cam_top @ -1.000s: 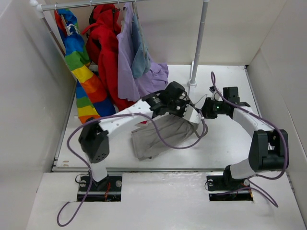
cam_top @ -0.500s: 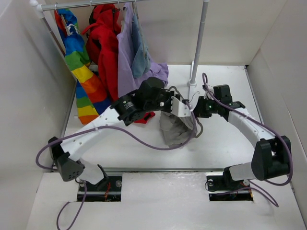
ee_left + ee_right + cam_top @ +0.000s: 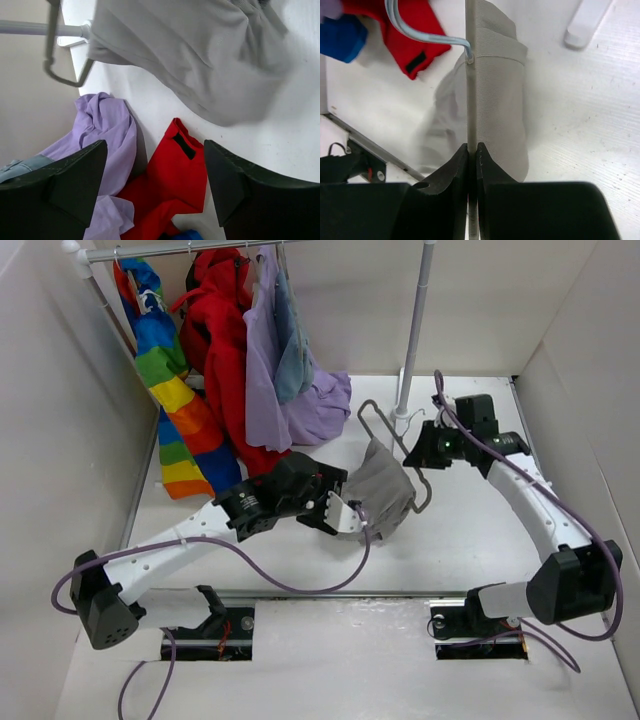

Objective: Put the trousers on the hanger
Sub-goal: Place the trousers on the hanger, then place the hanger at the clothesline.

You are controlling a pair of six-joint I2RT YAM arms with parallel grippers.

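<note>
1. In the right wrist view, the right gripper [image 3: 472,147] is clamping the hanger [image 3: 468,100] by its thin rod. Its 2 fingers [image 3: 452,170] are pressing together on the rod with no gap showing.
2. From above, this gripper [image 3: 418,452] is holding the hanger over the middle of the white table [image 3: 480,540].
3. The trousers [image 3: 382,490] are draping over the hanger's other rod as a soft taupe bundle, with fabric falling on both sides of it. I cannot tell whether the lower end is touching the table.
4. The left gripper [image 3: 352,520] is sitting just beside the low edge of the trousers. Its jaws are spread wide with nothing between them, and its wrist view is showing the cloth [image 3: 200,60] apart from both fingers.
5. A lilac garment [image 3: 105,130] and a red coat [image 3: 170,185] are hanging from the rack beyond.
6. Judgement: the draping is looking largely done. What seems left is checking that the bundle is sitting evenly and not sliding off, then letting go of the hanger.
</note>
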